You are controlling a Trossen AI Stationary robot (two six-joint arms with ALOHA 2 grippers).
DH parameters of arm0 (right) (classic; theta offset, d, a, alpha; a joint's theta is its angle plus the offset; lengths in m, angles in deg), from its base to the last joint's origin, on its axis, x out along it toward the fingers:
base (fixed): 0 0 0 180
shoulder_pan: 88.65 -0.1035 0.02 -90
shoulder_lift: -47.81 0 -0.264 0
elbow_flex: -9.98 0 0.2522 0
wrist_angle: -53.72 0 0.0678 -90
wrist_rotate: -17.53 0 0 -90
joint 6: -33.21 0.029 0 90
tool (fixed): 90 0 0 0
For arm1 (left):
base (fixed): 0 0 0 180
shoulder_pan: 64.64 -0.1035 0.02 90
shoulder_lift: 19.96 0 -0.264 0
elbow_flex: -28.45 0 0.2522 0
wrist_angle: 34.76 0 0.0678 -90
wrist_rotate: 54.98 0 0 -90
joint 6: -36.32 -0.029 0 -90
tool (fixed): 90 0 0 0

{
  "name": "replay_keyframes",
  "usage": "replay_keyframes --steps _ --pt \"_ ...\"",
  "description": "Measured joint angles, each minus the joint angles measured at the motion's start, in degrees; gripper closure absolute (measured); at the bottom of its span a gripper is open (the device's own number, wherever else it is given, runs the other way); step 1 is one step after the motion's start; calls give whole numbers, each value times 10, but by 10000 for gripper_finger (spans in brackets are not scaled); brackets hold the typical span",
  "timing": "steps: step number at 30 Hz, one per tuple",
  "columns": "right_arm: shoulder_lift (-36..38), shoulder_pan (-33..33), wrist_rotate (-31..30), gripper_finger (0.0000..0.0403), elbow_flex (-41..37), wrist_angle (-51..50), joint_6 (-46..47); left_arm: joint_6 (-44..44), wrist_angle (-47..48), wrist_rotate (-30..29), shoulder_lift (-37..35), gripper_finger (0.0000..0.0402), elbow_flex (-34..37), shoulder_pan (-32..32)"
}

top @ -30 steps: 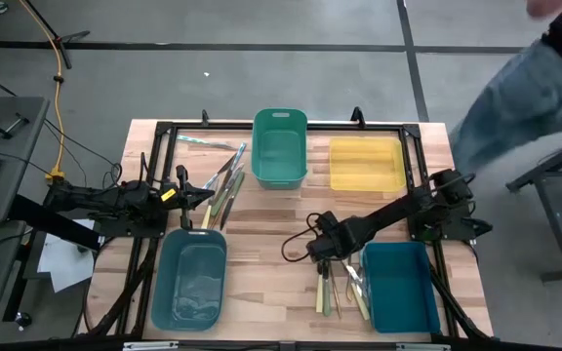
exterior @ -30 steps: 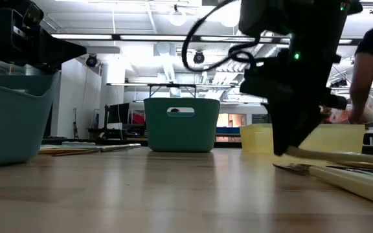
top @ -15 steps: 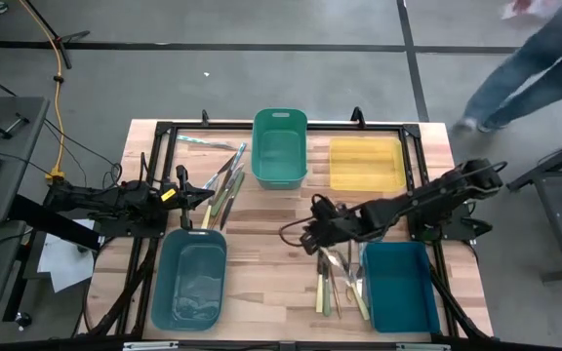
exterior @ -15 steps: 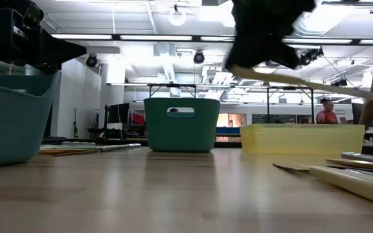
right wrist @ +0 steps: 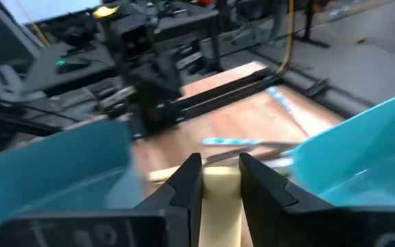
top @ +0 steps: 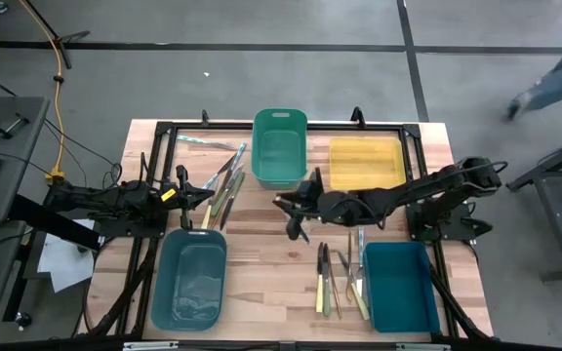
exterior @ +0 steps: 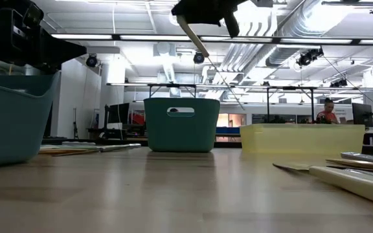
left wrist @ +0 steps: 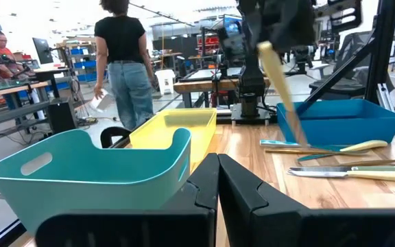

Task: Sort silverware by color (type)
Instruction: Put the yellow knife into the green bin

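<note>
**Sorting barely begun: one pale yellow utensil in the air, all bins bare**

The right gripper hangs above the table's centre, at about 5 o'clock from the green bin, its fingers clamped on a pale yellow-handled utensil that is lifted clear of the wood and slants downward. The left gripper waits with its fingers pressed together on nothing, at 12 o'clock from the near teal bin.

Judged from how things lie, almost all the work remains. None of the four bins shows any silverware inside: the green bin, the yellow bin, the near teal bin and the blue bin all look bare from above. Two loose groups lie on the wooden table. One cluster of mixed utensils fans out at 8 o'clock from the green bin, with one more piece lying apart near the table's far edge. A second group lies just beside the blue bin, at its 9 o'clock. The carried piece matches the yellow bin, which sits at 2 o'clock from the right gripper.
</note>
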Motion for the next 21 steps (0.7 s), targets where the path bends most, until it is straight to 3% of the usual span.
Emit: replay_keyframes --steps 5,9,15,21 --pt "33 41 12 332 0 -26 -41 0 0 0 0 401 0 0" --pt "70 49 22 332 0 -104 -51 0 0 0 0 401 0 0" --pt "100 34 -25 330 -6 -218 -24 0 0 0 0 401 0 0" --pt "133 19 -11 332 -126 -76 -8 0 0 0 0 401 0 0"
